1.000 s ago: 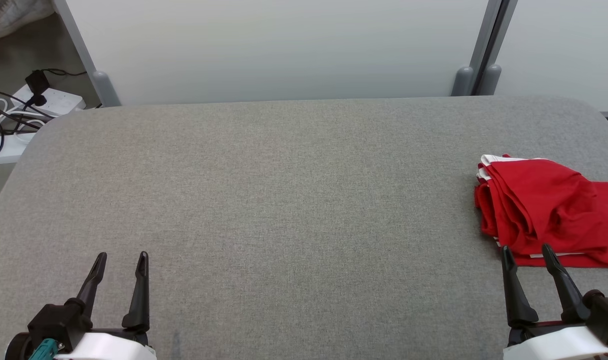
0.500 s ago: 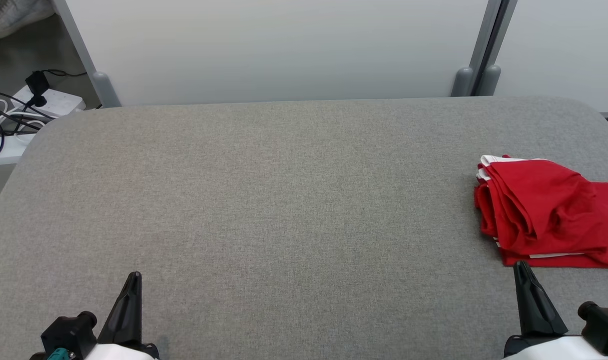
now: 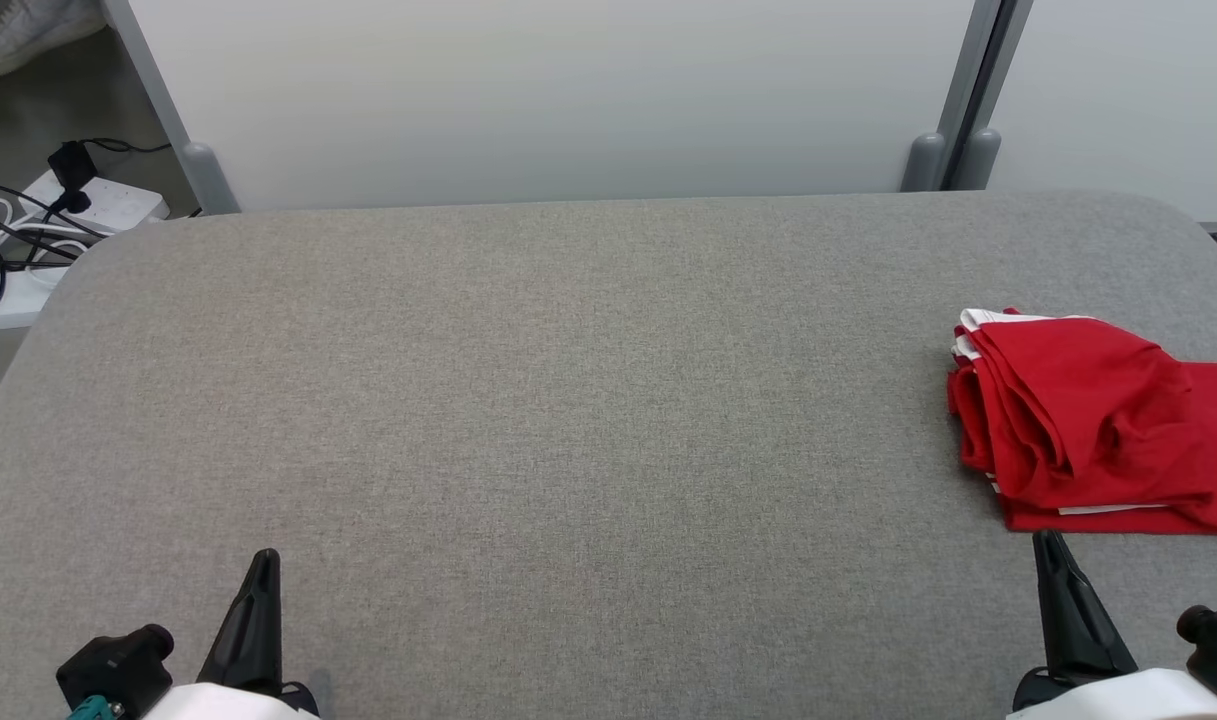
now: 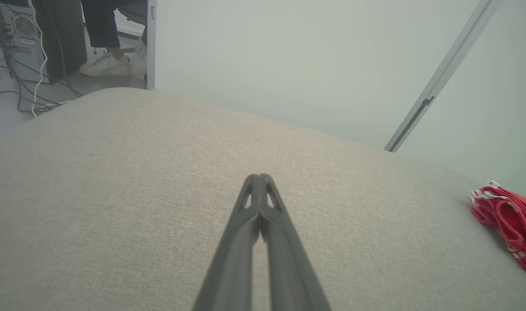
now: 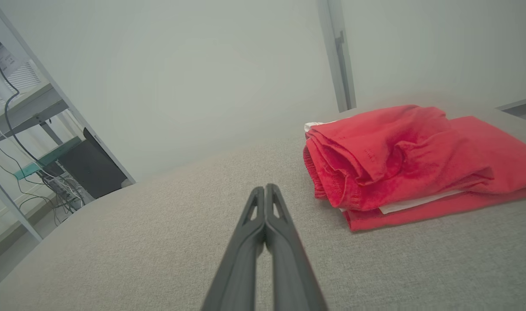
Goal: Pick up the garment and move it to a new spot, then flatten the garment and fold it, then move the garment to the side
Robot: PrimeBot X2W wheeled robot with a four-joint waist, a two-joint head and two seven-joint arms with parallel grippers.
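A folded red garment [image 3: 1098, 425] with white trim lies at the right edge of the grey table [image 3: 568, 400]; it shows at the far right in the left wrist view as the garment [image 4: 511, 220] and up close in the right wrist view as the garment [image 5: 409, 160]. My right gripper [image 3: 1048, 545] is shut and empty, just in front of the garment's near edge without touching it; its tips [image 5: 265, 190] press together. My left gripper [image 3: 265, 560] is shut and empty over the table's near left part, fingers [image 4: 259, 179] closed.
A pale partition wall [image 3: 568, 90] runs behind the table, with posts [image 3: 953, 150] at the back right. A power strip and cables [image 3: 58, 210] lie on the floor at the back left. A person's feet [image 4: 116, 65] show by a computer case beyond the table.
Both grippers went from open to shut and dipped slightly over the near part of the table. The garment has not moved.
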